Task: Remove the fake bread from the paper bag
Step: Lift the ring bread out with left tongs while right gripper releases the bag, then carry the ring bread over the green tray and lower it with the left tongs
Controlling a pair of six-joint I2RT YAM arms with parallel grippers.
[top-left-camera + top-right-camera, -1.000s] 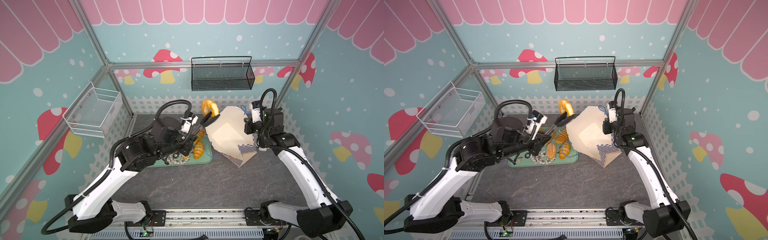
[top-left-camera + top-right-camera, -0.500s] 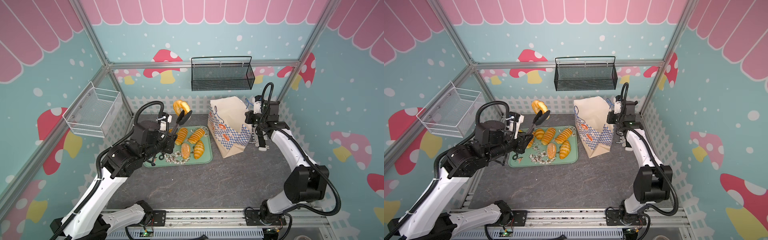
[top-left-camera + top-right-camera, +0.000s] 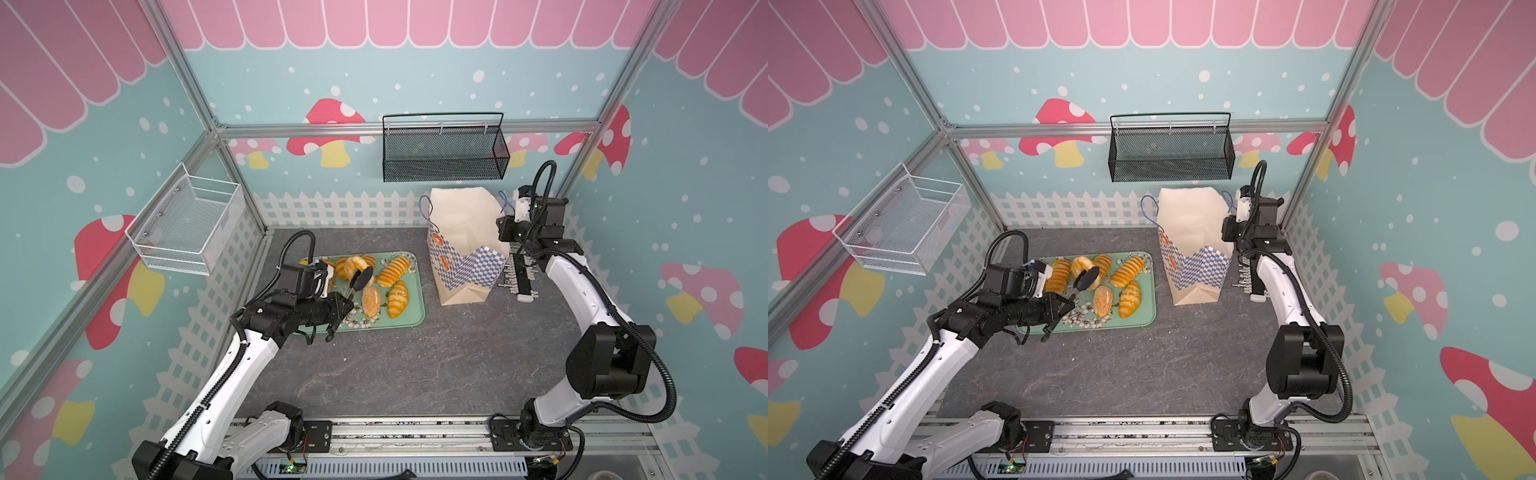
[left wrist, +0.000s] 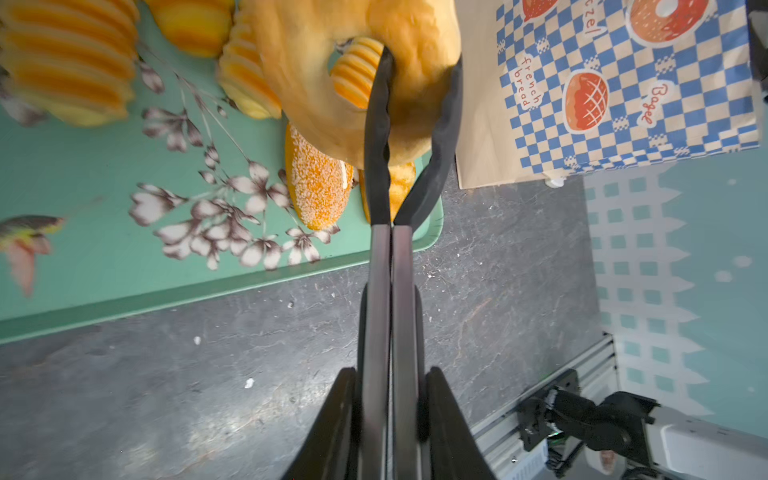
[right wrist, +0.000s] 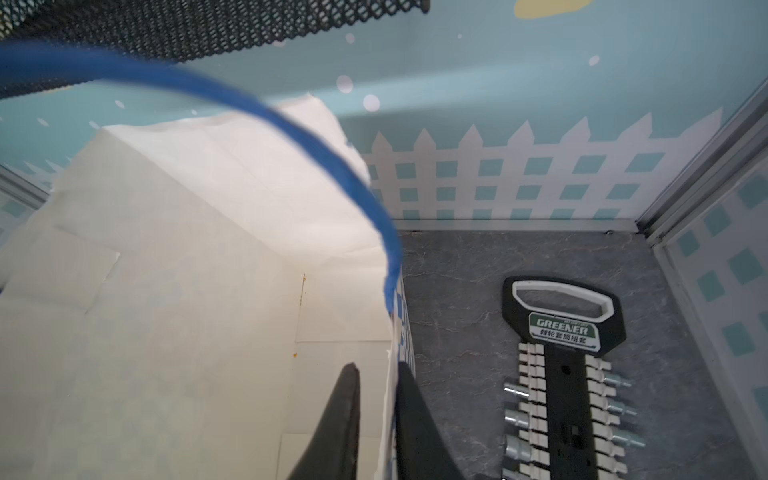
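The paper bag [image 3: 461, 224] [image 3: 1187, 220] stands upright at the back right. In the right wrist view its inside [image 5: 166, 291] shows only pale paper. My right gripper [image 5: 376, 370] [image 3: 503, 228] straddles the bag's right rim, open a little, with a gap beside the inner finger. My left gripper [image 4: 390, 374] [image 3: 338, 309] is shut on black tongs [image 3: 360, 280] [image 3: 1086, 277]. The tongs pinch a ring bagel [image 4: 332, 83] [image 3: 352, 266] just over the green tray [image 3: 409, 320] [image 3: 1144, 320]. Several pieces of fake bread lie on the tray, among them a ridged roll [image 3: 392, 272] and a speckled oval [image 3: 371, 301].
A black socket rack [image 3: 521, 278] [image 5: 565, 374] lies on the table right of the bag, under my right forearm. A black mesh basket [image 3: 444, 153] hangs on the back wall and a white wire basket [image 3: 187, 224] on the left wall.
The bag went from lifted and tilted to standing upright. My left arm carried the bagel in the tongs left and down over the tray. My right jaws have parted slightly.
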